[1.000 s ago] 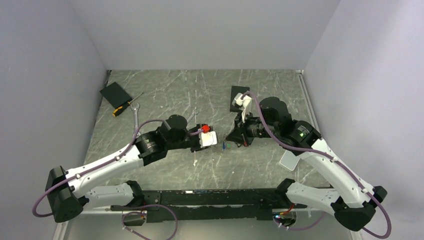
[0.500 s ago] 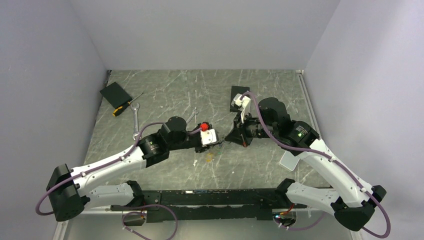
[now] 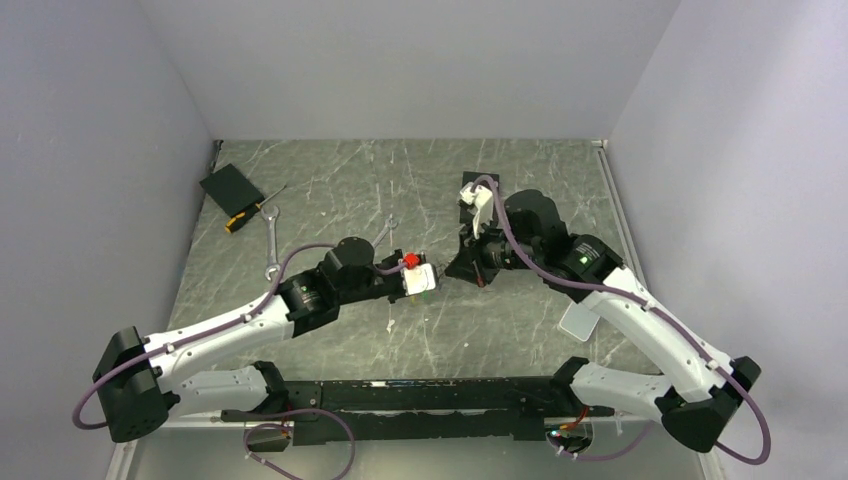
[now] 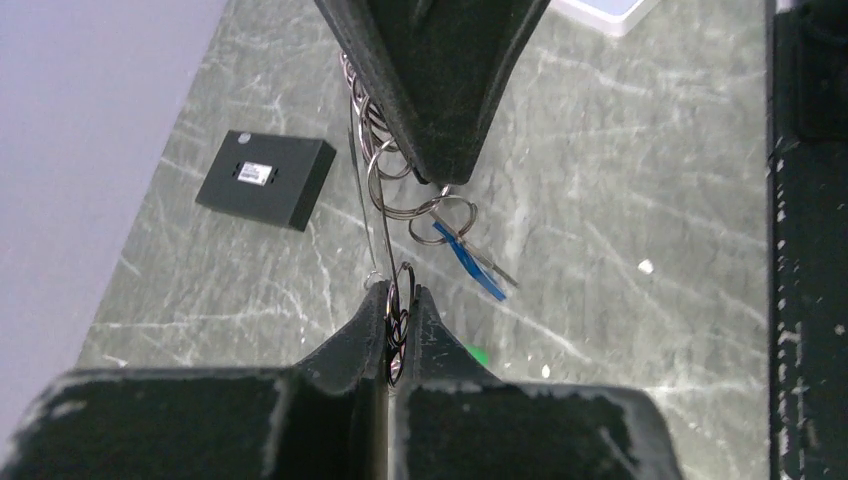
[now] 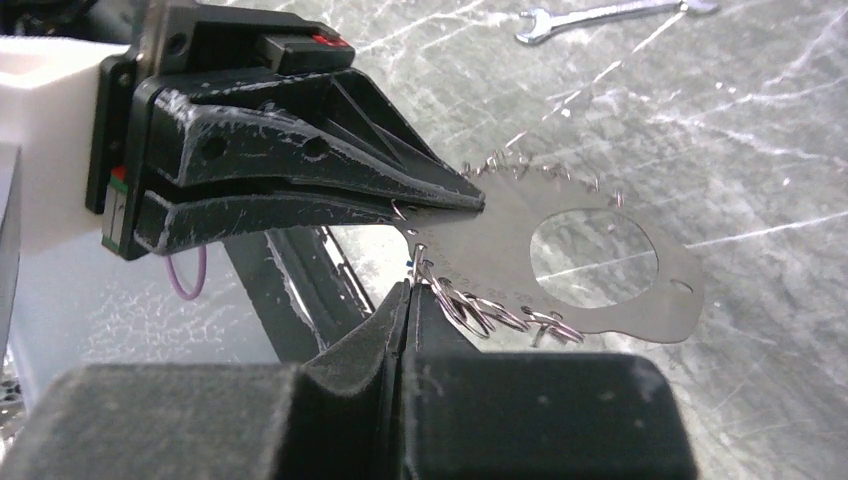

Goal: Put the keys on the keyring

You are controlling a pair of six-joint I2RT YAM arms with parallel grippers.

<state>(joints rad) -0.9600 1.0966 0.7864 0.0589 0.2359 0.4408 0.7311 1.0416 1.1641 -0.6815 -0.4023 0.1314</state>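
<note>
At centre, right gripper pinched on small dark wire ring (image 4: 410,272), left gripper clamped on thin silver keyring (image 5: 500,235); best to hold the keyring steady and work the ring gently.

No text legible — the white label (image 4: 252,172) on the black box (image 4: 290,190) on the worktop is too small to read.

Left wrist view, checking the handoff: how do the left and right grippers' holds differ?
The left gripper clamps the flat keyring edge-on; the right gripper pinches one small ring. The blue key hangs just under the right gripper's tip, off to the side of the left gripper. Both are shut, tips close together.
</note>
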